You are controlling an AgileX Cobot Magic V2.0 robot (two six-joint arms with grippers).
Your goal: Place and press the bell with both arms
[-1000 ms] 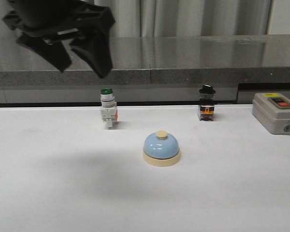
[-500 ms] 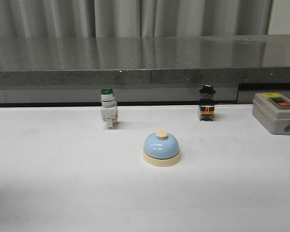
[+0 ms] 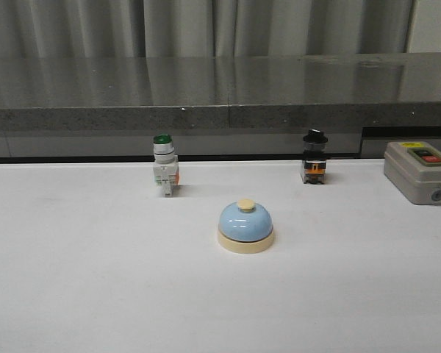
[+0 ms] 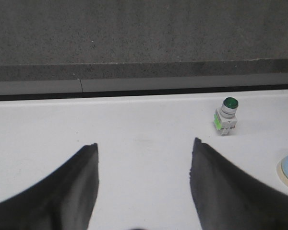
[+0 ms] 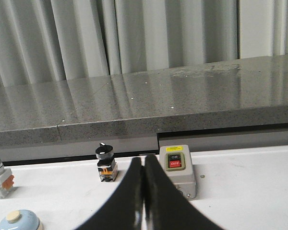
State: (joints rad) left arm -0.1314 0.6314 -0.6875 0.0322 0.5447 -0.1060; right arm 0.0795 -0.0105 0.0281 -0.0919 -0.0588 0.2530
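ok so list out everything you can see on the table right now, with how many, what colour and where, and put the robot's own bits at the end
Small desk call bell: one, glossy light-blue dome, cream base and button, centre of the table.
Green-capped white push-button switch: one, white body with orange on one side, back of the table, left of the bell.
Black-knobbed selector switch: one, black and orange, back of the table, right of the bell.
Grey control box: one, with red and green buttons, far right.
White table: one, under everything.
Grey stone ledge: one, behind the table.
Left pincer: black, open, holding nothing, over bare table left of the green-capped switch.
Right pincer: black, shut, empty.
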